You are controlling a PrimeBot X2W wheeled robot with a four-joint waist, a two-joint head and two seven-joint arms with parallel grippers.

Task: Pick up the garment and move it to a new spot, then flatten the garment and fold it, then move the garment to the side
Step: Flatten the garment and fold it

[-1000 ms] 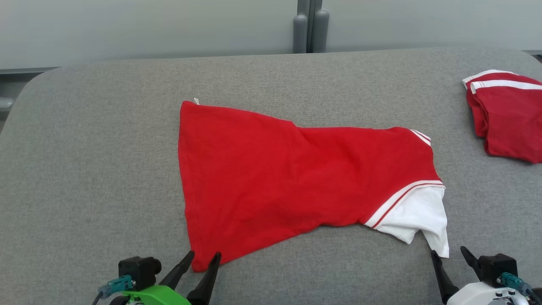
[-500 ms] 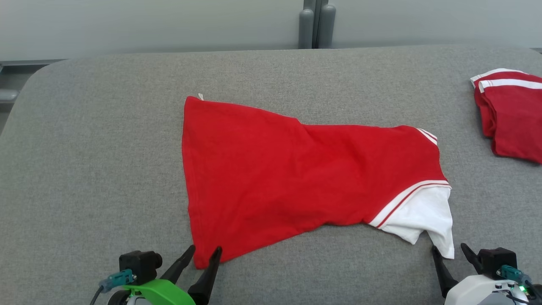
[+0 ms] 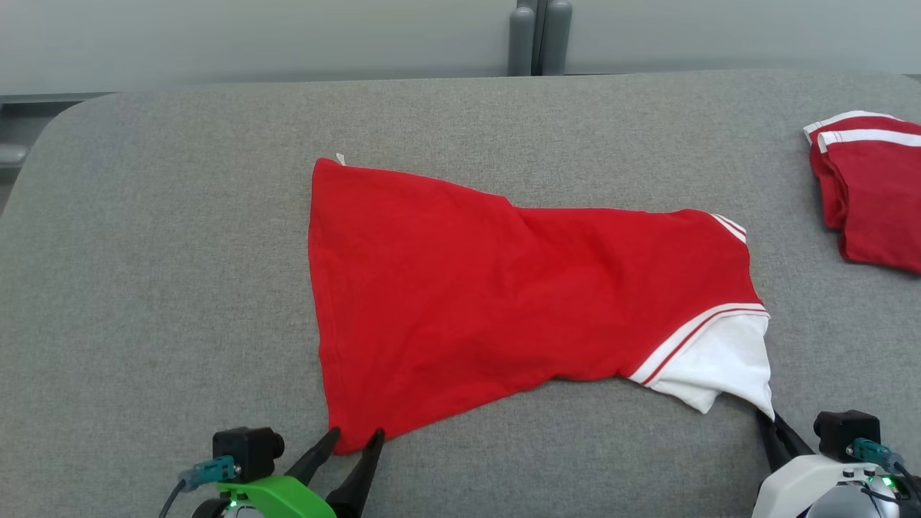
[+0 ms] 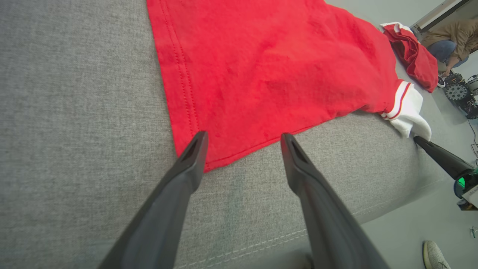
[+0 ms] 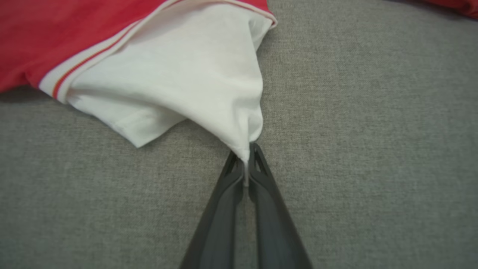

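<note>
- The garment (image 3: 504, 302), a red shirt with a white sleeve (image 5: 179, 74), lies spread but skewed across the middle of the grey bench (image 3: 144, 252). Its hem is towards the robot's left and the sleeve towards its right.
- It looks like thin, soft knit: light, limp and not fragile. Lifted, it would likely sag between the held points and drag on the bench's cloth cover rather than slide.
- The right claw (image 5: 244, 151) is closed on the very tip of the sleeve, with a sliver of white cloth pinched between its fingers. That bite looks shallow, and a sharp tug might pull it free.
- The left claw (image 4: 243, 137) is spread wide, low at the near hem corner (image 4: 209, 164), one finger on each side of it and nothing gripped.
- The stitched double hem is the firmest place to hold, so that corner seems the sensible second grip.
- A folded red cloth (image 3: 870, 187) sits well apart at the far right.
</note>
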